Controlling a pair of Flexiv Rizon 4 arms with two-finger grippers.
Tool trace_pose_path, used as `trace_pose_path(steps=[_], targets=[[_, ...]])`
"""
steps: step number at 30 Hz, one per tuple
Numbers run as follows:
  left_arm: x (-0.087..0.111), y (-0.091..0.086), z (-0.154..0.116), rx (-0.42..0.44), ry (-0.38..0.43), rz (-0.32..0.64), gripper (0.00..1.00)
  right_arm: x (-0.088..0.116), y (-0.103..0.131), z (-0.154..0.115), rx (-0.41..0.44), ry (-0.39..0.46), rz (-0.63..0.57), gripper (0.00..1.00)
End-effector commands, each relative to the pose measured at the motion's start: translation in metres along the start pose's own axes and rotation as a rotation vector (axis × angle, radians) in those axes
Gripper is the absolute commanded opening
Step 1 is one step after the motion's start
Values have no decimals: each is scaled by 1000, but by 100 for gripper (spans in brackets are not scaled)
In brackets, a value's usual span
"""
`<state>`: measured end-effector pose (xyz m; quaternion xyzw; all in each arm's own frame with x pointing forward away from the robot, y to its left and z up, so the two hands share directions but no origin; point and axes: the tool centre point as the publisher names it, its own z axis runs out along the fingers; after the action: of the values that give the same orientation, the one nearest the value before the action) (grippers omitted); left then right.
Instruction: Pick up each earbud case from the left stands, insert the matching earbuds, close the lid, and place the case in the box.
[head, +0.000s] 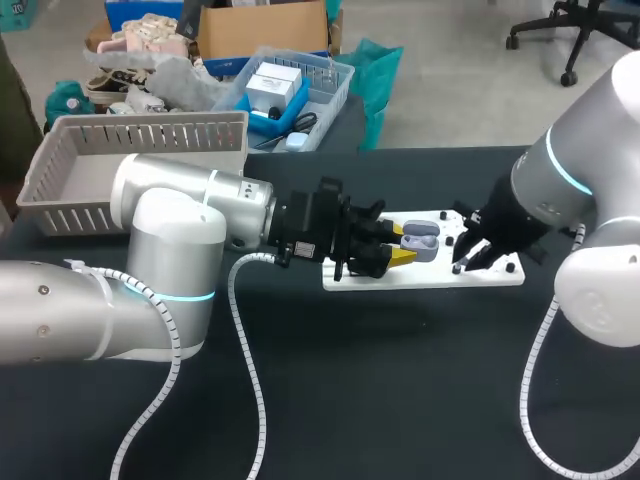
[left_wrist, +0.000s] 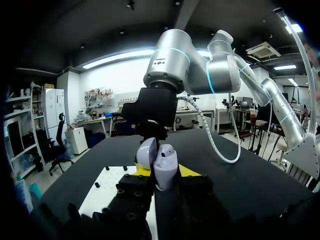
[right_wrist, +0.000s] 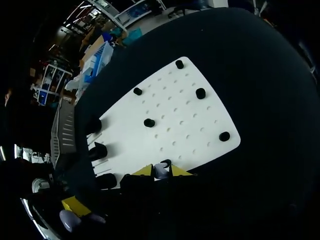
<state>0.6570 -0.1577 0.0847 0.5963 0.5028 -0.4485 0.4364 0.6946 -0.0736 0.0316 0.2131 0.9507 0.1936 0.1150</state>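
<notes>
Two grippers meet over the white peg board (head: 490, 277), toward the tabletop's rear edge. The left gripper (left_wrist: 165, 172) is clamped on the open earbud case (left_wrist: 165, 167), held upright above the board's middle with its lid (left_wrist: 146, 152) tipped back. The right gripper (right_wrist: 162, 170), fingers narrow, pinches what appears to be an earbud (right_wrist: 161, 172). The case lies just to its left. No legible marking shows on the case.

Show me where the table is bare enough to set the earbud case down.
The black table is bare on the robot's side of the white pegboard, between the two arms. Crowded: above the pegboard, where the left tool grips the earbud case and the right tool an earbud.
</notes>
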Motion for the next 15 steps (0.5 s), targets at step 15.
trace_pose_path(steps=[15], targets=[[0, -1, 0, -3, 0, 1, 0, -15, -18, -48, -35, -33, 60, 0]])
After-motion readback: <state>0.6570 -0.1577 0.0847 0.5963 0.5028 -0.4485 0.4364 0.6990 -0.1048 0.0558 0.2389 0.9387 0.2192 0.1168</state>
